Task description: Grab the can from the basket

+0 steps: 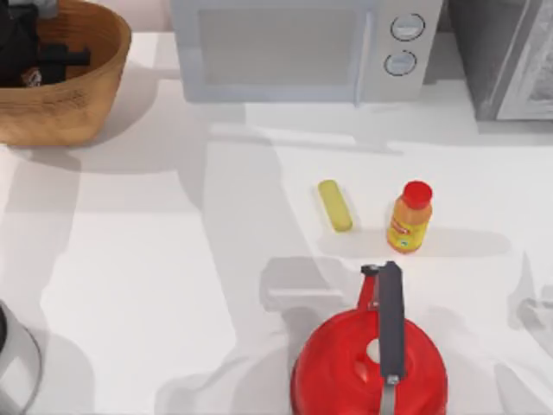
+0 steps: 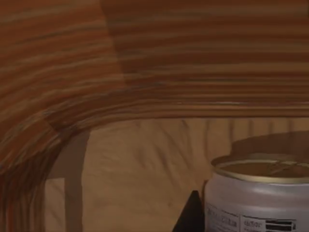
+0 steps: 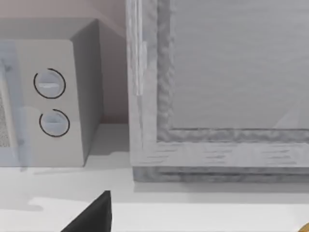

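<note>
Your left hand is down inside the basket at the bench's far left corner, because that's where the can sits, upright on the woven floor right beside one fingertip. Can't tell if the fingers are spread or closed yet. Well off to the hand's right, the yellow bar and orange bottle don't matter. Your right arm looks parked facing the microwave.
</note>
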`<state>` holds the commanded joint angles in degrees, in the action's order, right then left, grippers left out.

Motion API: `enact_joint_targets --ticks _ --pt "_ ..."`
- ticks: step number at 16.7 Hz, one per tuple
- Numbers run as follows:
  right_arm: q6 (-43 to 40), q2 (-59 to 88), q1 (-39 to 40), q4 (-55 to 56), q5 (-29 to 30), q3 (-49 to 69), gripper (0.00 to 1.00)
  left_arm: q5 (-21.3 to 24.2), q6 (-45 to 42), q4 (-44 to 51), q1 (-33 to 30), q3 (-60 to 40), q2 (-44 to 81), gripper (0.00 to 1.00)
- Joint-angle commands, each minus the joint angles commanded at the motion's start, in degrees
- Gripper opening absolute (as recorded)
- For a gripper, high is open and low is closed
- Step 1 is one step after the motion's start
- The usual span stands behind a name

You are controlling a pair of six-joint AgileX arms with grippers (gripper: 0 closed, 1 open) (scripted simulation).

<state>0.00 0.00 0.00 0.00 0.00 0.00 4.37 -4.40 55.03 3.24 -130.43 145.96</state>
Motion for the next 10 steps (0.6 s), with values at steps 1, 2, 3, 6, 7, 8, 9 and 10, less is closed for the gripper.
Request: enact_joint_targets --ticks 1,2,3,6,7,8,9,10 --pt "0.0 0.0 0.0 0.0 0.0 0.0 1.0 0.0 0.2 -0.2 0.1 0.5 -0.6 0.0" --pt "0.0 0.0 0.0 0.0 0.0 0.0 1.0 -0.1 0.4 -0.6 0.2 1.5 -1.7 0.0" --pt "0.0 0.0 0.0 0.0 0.0 0.0 1.0 -0.2 0.8 -1.3 0.3 3.0 -3.4 0.0" --pt "0.0 0.0 0.0 0.0 0.0 0.0 1.0 -0.4 2.0 -4.6 0.6 10.9 -12.1 0.0" --pt "0.0 0.0 0.0 0.0 0.0 0.0 1.0 -0.5 2.4 -6.1 0.6 14.6 -16.2 0.0" --pt "0.0 0.0 0.0 0.0 0.0 0.0 1.0 -0.5 2.8 -7.9 0.6 18.9 -20.8 0.0" --pt "0.0 0.0 0.0 0.0 0.0 0.0 1.0 -0.6 3.2 -9.8 0.6 23.7 -26.1 0.0" --pt "0.0 0.0 0.0 0.0 0.0 0.0 1.0 -0.7 3.5 -12.0 0.5 28.8 -31.8 0.0"
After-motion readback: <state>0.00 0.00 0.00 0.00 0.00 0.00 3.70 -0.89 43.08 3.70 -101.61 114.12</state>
